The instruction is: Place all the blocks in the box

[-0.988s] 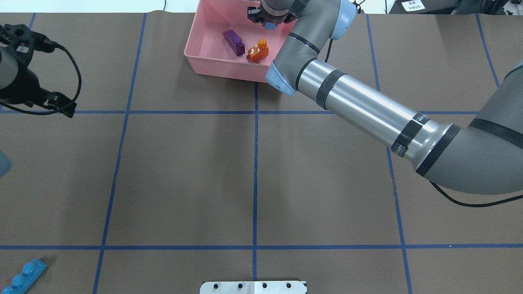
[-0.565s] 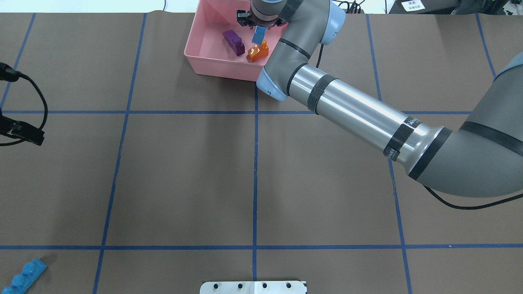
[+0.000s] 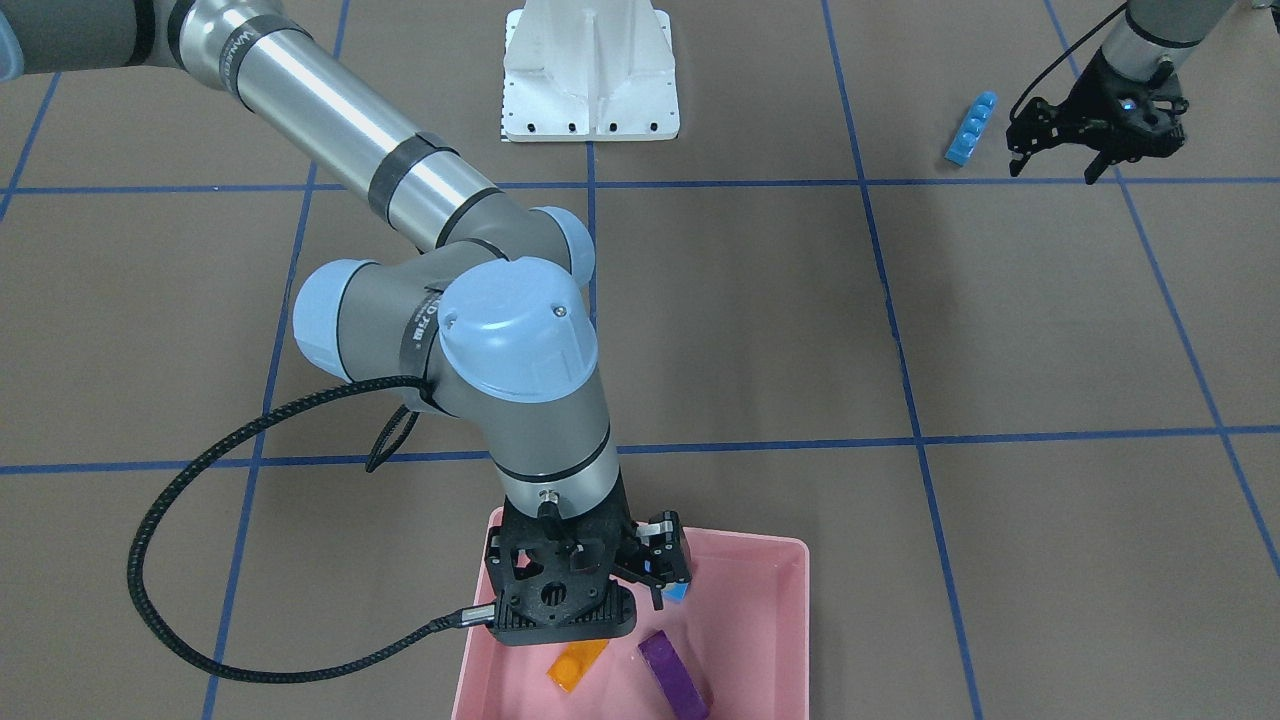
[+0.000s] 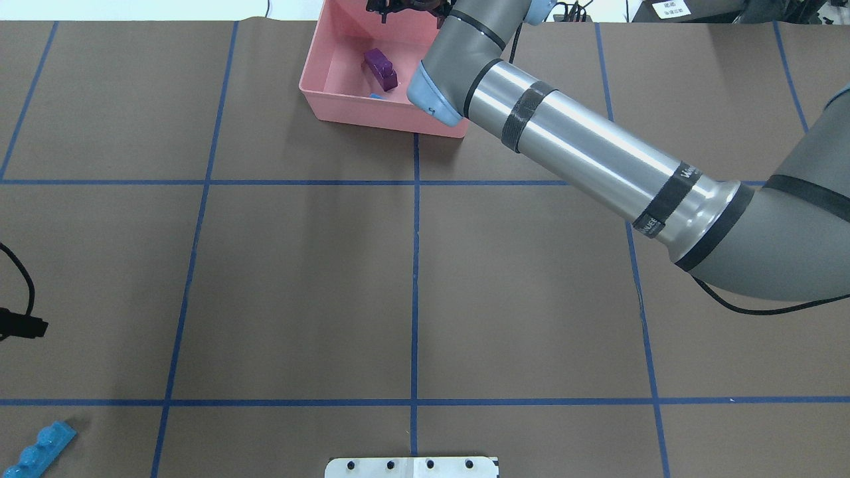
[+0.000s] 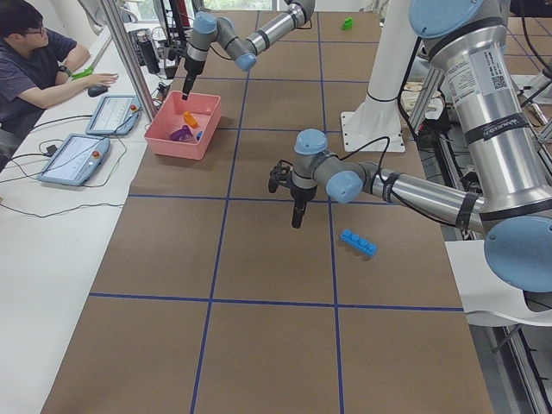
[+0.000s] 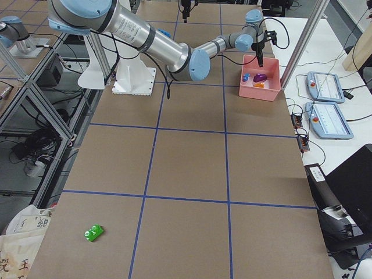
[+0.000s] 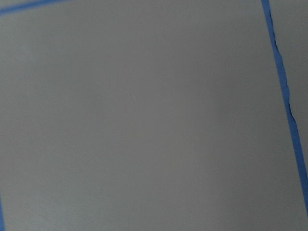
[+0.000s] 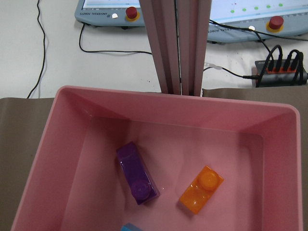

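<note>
Three blocks in the pink box, two out on the table

We see the right gripper (image 3: 585,575) hanging over the box (image 3: 780,560), its jaws spread and nothing between them. Under it, on the box floor, lie the purple block (image 8: 137,172) and the orange block (image 8: 201,189), side by side but apart. The short blue block (image 3: 677,592) lies close to the wall on the robot's side. The left gripper (image 3: 1052,165) hovers over the table (image 4: 299,279), jaws apart and empty, near the long blue block (image 3: 970,128), which lies flat on the brown cover. The green block (image 6: 93,232) lies at the table's end on the robot's right, well apart from both arms.
</note>
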Available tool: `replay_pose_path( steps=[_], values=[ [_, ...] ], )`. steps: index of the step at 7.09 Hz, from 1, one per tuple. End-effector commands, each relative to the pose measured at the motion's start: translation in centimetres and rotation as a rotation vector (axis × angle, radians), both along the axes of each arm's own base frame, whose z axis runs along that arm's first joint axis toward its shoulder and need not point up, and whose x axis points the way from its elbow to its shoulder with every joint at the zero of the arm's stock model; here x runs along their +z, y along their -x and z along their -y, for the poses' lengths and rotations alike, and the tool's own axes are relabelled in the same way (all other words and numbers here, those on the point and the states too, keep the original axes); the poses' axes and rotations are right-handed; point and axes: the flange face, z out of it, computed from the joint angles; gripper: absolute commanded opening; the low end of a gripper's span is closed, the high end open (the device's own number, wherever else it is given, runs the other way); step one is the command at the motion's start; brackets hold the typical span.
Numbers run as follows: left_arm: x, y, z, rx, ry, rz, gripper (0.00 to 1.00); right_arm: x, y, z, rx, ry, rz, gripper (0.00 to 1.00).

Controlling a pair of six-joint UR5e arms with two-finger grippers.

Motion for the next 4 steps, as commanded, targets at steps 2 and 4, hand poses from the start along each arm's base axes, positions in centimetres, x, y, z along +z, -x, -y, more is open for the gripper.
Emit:
replay_pose_path(
  steps=[2,4],
  values=[
    [3.4,-1.0,-9.8,0.025,0.025,-0.001,1.00,-1.3,-4.4,-2.5,-0.064,0.140,-0.018,1.00],
    [4.0,-2.5,-12.7,0.039,0.030,0.019,1.00,2.4,-7.1,-5.5,-0.082,0.163,-0.035,1.00]
  ],
)
